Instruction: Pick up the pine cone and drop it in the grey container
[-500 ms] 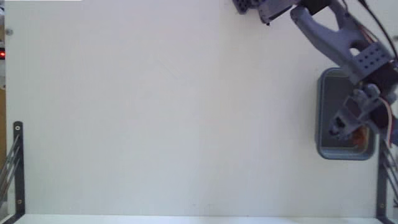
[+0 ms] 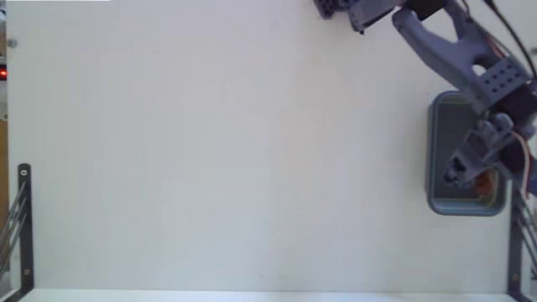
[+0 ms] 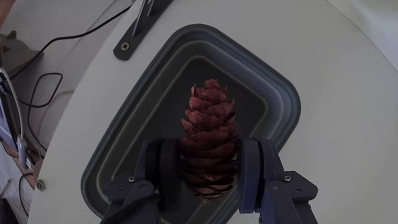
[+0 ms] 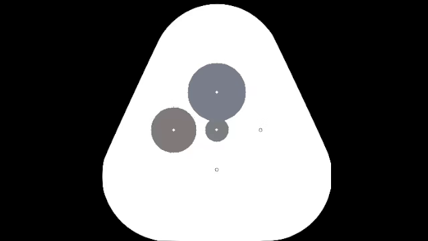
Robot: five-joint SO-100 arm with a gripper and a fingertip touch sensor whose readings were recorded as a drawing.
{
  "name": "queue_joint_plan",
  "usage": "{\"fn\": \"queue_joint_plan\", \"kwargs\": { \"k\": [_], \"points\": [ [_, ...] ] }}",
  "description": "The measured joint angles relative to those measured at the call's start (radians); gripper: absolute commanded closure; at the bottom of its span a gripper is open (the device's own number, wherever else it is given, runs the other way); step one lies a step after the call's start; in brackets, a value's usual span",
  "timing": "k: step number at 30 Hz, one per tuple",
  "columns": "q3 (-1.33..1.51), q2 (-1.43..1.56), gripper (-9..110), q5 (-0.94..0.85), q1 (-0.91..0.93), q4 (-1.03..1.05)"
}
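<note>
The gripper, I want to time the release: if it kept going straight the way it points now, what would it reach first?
Probably the inside floor of the grey container; the gripper, shut on the pine cone, points into it. Depth is unclear.

White table (image 2: 210, 151), black corner brackets (image 2: 23, 222)

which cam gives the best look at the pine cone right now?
The wrist view. The pine cone fills the centre of the picture, scales sharp, clamped between the tool's fingers over the grey container. In the fixed view, only a small orange-brown patch shows beneath the arm, inside the container's outline.
</note>
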Motion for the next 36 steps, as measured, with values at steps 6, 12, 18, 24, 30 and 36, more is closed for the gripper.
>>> {"fn": "queue_joint_plan", "kwargs": {
  "k": [6, 12, 18, 24, 30, 36],
  "points": [
    [0.000, 0.000, -9, 0.000, 0.000, 0.000],
    [0.000, 0.000, -9, 0.000, 0.000, 0.000],
    [0.000, 0.000, -9, 0.000, 0.000, 0.000],
    [0.000, 0.000, -9, 0.000, 0.000, 0.000],
    [0.000, 0.000, -9, 0.000, 0.000, 0.000],
    [0.000, 0.000, -9, 0.000, 0.000, 0.000]
  ]
}}
